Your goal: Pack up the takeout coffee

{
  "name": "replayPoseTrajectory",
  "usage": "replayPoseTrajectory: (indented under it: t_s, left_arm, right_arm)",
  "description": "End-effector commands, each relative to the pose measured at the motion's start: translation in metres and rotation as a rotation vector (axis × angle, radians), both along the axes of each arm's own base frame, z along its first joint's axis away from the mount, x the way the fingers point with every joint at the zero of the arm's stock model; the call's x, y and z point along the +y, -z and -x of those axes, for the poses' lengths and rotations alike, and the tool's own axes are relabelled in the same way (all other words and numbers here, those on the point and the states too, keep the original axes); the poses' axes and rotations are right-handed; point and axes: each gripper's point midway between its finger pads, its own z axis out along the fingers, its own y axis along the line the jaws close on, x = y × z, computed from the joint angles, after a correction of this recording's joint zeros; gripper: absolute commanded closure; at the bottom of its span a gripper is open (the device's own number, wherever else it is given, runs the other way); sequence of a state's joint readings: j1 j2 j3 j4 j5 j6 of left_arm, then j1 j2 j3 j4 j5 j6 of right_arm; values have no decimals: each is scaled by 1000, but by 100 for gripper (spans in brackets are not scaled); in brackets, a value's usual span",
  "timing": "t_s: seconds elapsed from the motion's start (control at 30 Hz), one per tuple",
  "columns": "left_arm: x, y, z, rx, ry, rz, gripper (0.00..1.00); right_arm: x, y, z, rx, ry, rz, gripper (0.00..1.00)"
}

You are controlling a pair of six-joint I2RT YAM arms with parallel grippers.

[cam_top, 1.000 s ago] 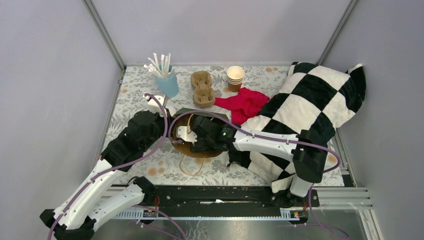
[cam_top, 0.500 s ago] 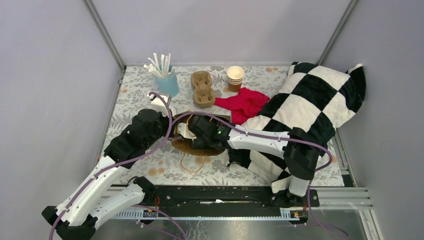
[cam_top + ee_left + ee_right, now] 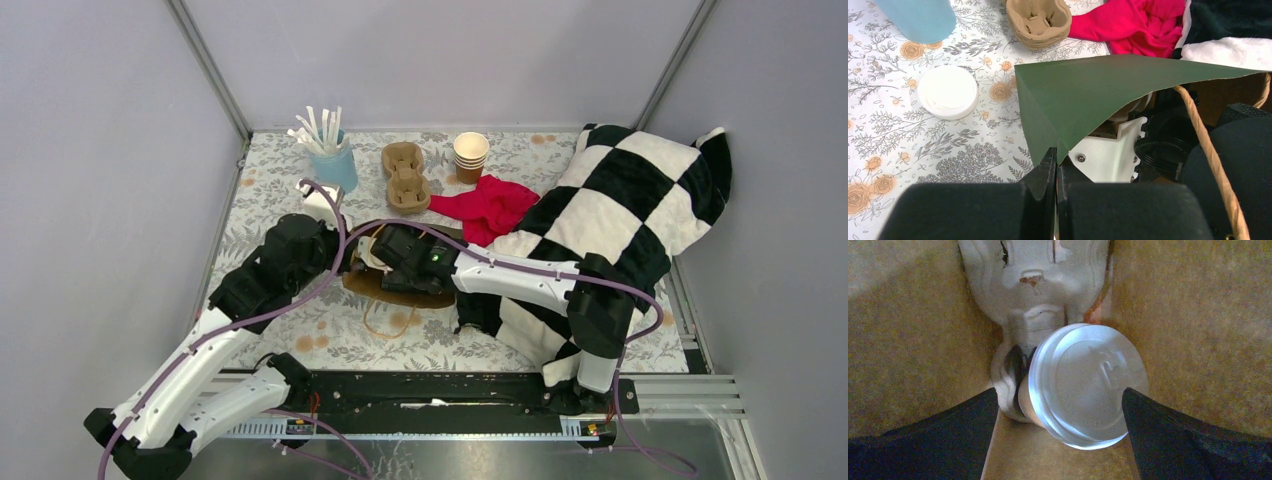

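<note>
1. My left gripper (image 3: 1055, 156) is pinched tight on the edge of the green paper bag (image 3: 1108, 85). It holds the flap up, so the mouth of the bag is open.
2. My right gripper (image 3: 1058, 405) is reaching deep inside the bag. Its jaws are spread wide, one on each side of the takeout coffee (image 3: 1088, 385), and they do not seem to squeeze it.
3. The coffee is inside the bag with its white lid on. It leans a bit against a pale cup tray (image 3: 1033, 280). I cannot tell if it sits in a tray hole.
4. I think the big part is almost done, because the cup is in the bag.
5. What is left, I think, is to close my right gripper on the cup and set it straight, pull my right arm out without bumping the cup, then let go of the flap.
</note>
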State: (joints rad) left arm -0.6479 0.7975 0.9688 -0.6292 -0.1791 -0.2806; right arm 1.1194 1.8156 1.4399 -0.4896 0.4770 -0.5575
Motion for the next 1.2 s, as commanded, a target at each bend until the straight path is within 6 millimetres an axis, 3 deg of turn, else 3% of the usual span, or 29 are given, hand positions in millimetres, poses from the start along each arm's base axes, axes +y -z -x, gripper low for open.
replayPoseTrajectory:
  t_s: [0.0, 0.13, 0.37, 0.6, 0.93, 1.17]
  left_arm:
    - [-7, -7, 4, 7, 33, 20, 100]
    - [-7, -6, 3, 10, 32, 11, 100]
    - [-7, -2, 3, 25, 27, 6, 100]
    - [-6, -1, 4, 27, 29, 0, 100]
    - [-8, 2, 5, 33, 40, 2, 100]
    - [-6, 6, 8, 32, 42, 4, 100]
  right_arm:
    - [-3, -17, -12, -39, 97, -90, 0]
    - [10, -19, -1, 14, 45, -188, 1]
    - [8, -15, -6, -70, -30, -197, 10]
    - [4, -15, -10, -91, -46, -161, 33]
    - [20, -39, -18, -160, -59, -271, 34]
    - [40, -65, -20, -223, -88, -454, 34]
